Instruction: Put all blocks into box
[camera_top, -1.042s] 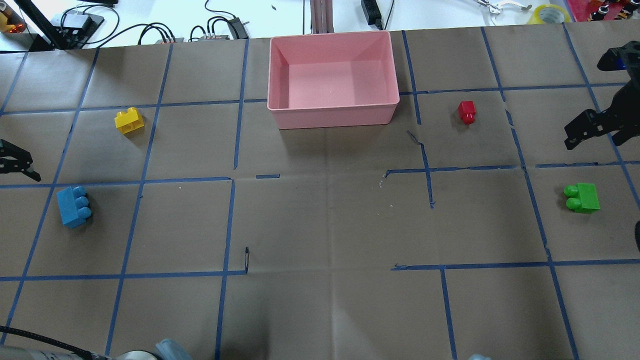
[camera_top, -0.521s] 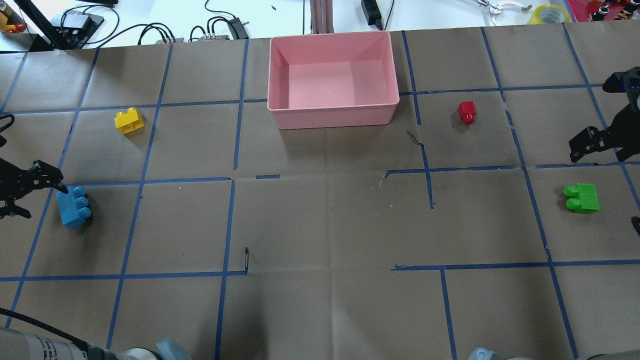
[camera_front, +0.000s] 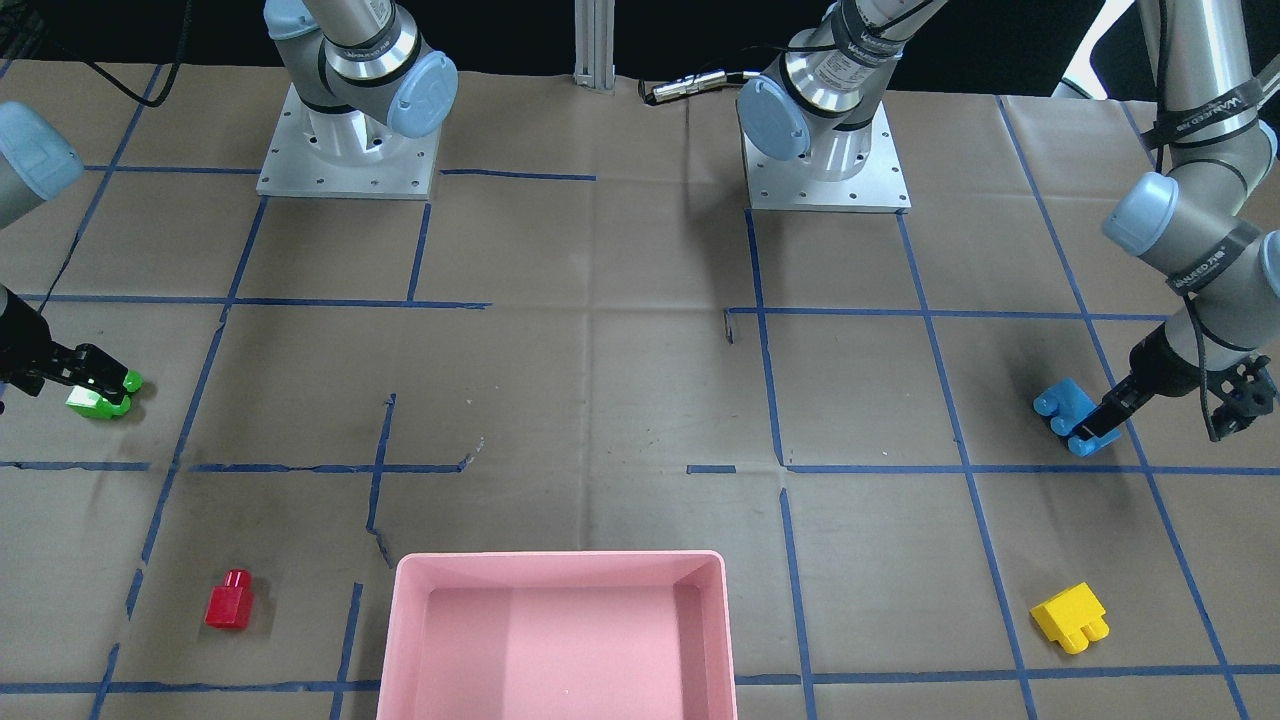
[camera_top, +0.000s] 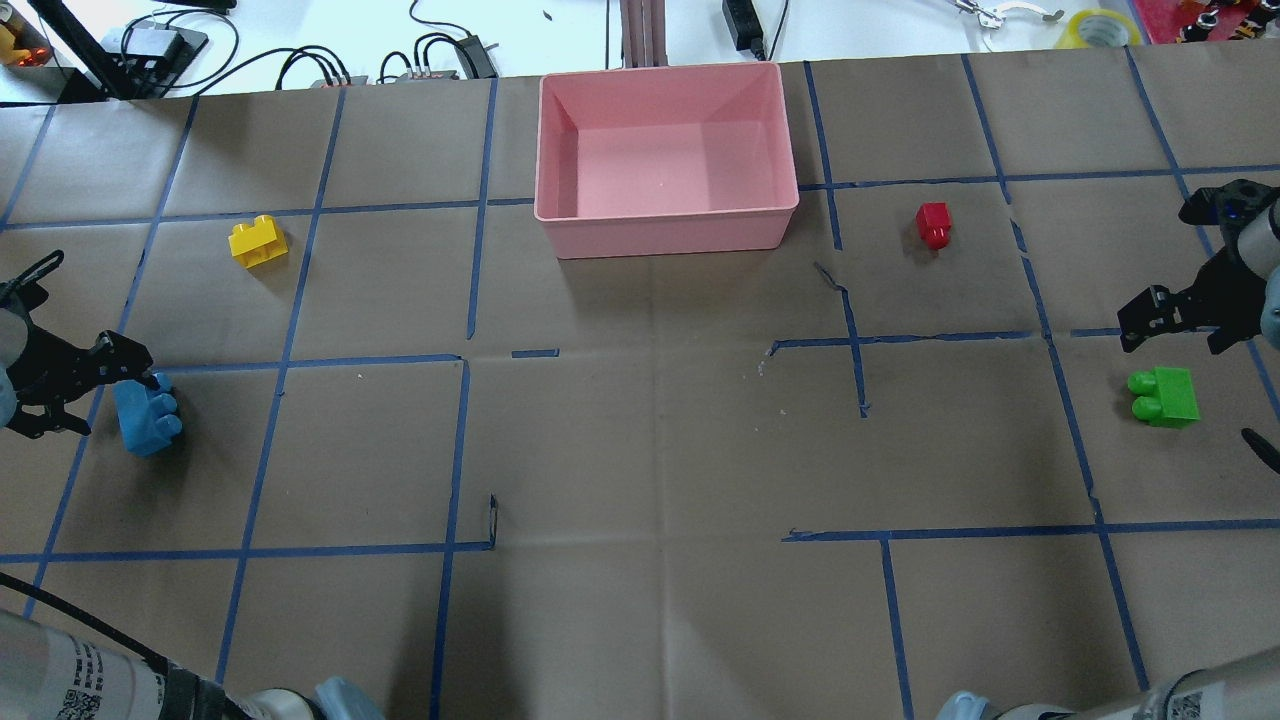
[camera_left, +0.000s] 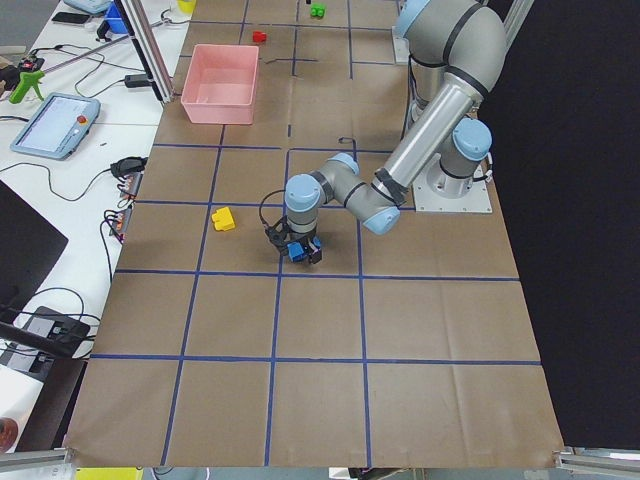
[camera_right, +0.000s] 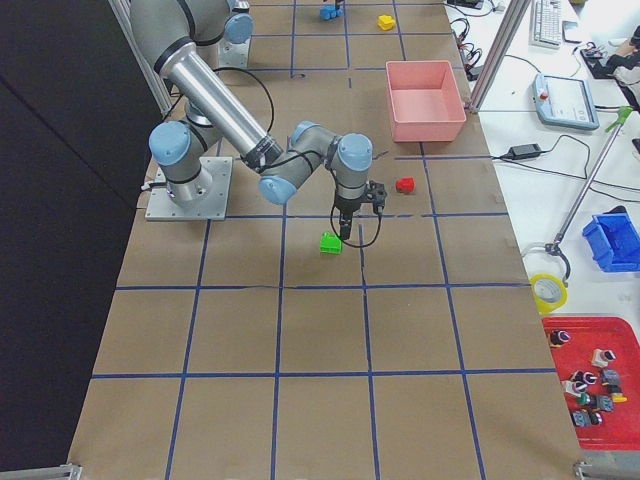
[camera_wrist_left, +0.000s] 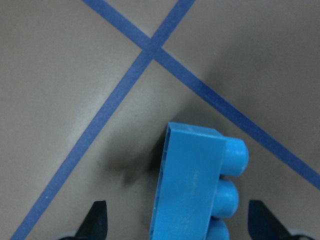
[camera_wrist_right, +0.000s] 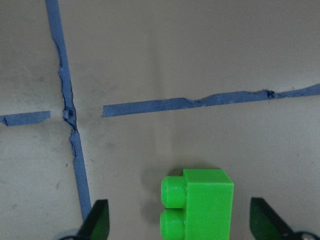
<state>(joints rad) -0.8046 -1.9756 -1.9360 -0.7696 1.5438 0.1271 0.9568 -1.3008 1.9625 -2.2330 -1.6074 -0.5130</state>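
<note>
Both hands are open. Your left hand (camera_wrist_left: 182, 221) is above the blue block (camera_wrist_left: 192, 185), and your right hand (camera_wrist_right: 181, 221) is above the green block (camera_wrist_right: 206, 205). Both blocks lie on the bench (camera_top: 650, 450). The blue one sits crooked, so squeezing may twist it away.

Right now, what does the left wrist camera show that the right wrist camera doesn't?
Only the left wrist view shows the blue block, below the open fingertips of the left claw. Only the right wrist view shows the green block, below the open fingertips of the right claw. Both show brown paper crossed by blue tape; neither block is gripped.
</note>
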